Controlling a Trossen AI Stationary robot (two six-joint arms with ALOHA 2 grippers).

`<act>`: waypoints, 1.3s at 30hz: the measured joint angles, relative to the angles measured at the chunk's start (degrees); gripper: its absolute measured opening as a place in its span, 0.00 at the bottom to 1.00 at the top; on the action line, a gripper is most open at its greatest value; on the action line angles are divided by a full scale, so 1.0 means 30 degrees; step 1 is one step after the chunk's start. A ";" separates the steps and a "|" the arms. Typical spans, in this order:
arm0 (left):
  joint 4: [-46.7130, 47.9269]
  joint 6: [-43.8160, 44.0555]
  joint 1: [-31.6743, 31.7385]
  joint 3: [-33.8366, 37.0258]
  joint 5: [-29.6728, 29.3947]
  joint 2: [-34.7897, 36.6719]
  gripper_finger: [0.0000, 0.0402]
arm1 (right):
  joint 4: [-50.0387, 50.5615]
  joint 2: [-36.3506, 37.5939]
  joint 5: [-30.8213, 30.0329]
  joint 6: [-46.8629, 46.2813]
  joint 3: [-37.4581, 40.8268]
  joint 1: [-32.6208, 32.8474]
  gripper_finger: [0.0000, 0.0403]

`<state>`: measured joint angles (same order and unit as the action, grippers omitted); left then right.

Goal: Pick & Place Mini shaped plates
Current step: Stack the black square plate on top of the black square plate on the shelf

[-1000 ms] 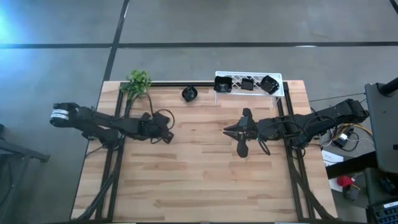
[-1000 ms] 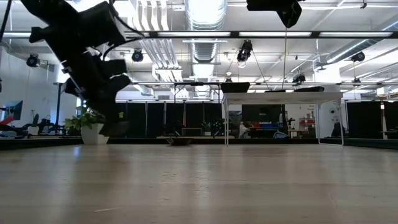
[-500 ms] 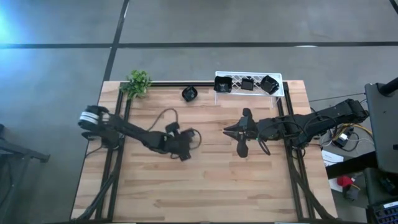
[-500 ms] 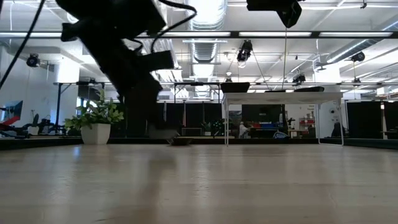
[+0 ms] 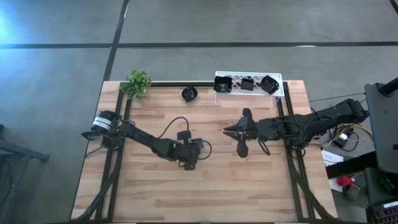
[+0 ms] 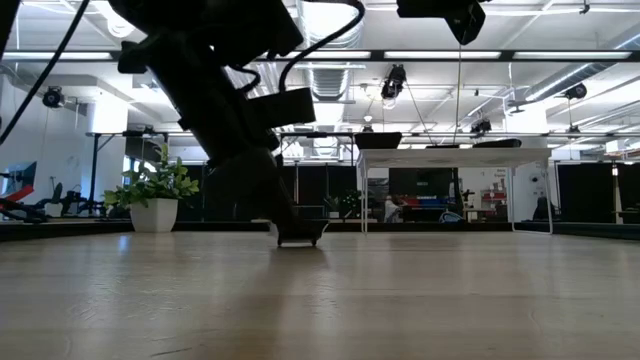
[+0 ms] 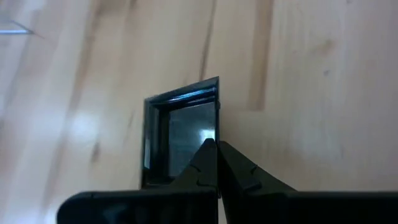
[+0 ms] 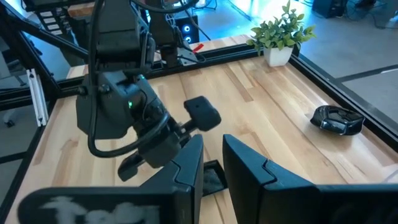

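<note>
My left gripper [image 5: 190, 159] is at the table's middle, slanting down and shut on a square black mini plate [image 7: 180, 134]. In the low view that plate [image 6: 299, 238] sits level at table height below the gripper. My right gripper [image 5: 227, 130] waits high over the table's right half, open, with nothing between its fingers [image 8: 211, 155]. Another dark plate [image 5: 189, 93] rests on the wood near the far edge. Three more plates [image 5: 247, 84] sit in the white rack [image 5: 281, 87]. My left gripper pinches one side rim [image 7: 216, 121] of the square plate, one finger [image 7: 198, 169] inside the dish and the other outside. The fingers slant down from the table's left. The plate is level; whether its underside touches the wood I cannot tell.
A small green plant [image 5: 138, 83] stands at the far left corner. The white lattice rack stands along the far edge, right of centre. Bare wood lies across the near half [image 5: 205, 199]. Black frame rails run down both sides of the table.
My left gripper has swung from the table's left part toward the right and near edges, to the middle, sinking a little and rolling about its own line. It has stayed shut, and the square plate has come down with it to table height.
</note>
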<state>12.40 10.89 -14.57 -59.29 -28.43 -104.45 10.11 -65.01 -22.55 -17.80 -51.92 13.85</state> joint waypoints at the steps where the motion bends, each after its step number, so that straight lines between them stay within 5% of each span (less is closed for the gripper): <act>1: -0.0191 -0.0014 -0.0008 0.0065 0.0220 -0.0061 0.00 | -0.0005 0.0000 0.0000 0.0006 0.0005 0.0000 0.14; 30: -0.0468 -0.0011 -0.0037 0.0076 0.1127 -0.0136 0.00 | -0.0044 0.0000 0.0000 -0.0205 0.0066 -0.0007 0.14; 39: -0.0316 -0.0465 -0.0037 0.0038 0.1190 -0.0136 0.15 | -0.0029 0.0022 0.0000 -0.0208 -0.0036 0.0000 0.14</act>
<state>11.45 9.49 -14.68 -59.18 -24.86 -104.86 10.02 -64.95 -22.55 -18.42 -52.03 13.85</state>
